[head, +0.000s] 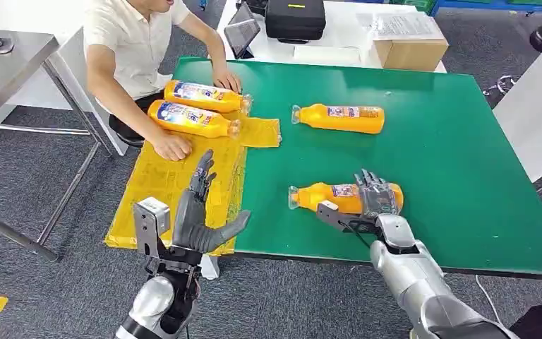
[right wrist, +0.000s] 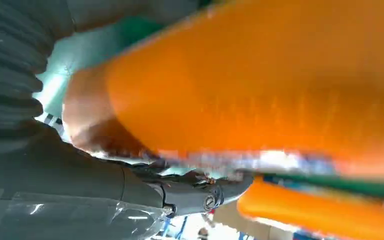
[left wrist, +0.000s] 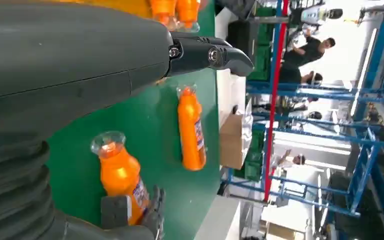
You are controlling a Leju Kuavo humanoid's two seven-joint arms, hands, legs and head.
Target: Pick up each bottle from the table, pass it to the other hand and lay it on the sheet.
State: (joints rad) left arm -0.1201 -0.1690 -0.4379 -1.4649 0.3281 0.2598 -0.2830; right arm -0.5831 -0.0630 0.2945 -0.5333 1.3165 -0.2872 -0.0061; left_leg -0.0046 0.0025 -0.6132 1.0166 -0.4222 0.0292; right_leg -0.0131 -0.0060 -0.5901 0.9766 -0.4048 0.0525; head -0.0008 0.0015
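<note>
Pick-up step. Right robot hand (head: pixel 375 194) wraps the near bottle (head: pixel 324 197), lying on the green surface (head: pixel 459 162); grip looks closed. Left robot hand (head: pixel 205 212) open, empty, above the yellow sheet (head: pixel 166 187). Next: lift and bring it left for handover.

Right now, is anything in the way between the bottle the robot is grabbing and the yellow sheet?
Nothing visible on the green table blocks it. The right hand rests on the near orange plastic bottle; the open left hand hovers over the yellow sheet.
</note>
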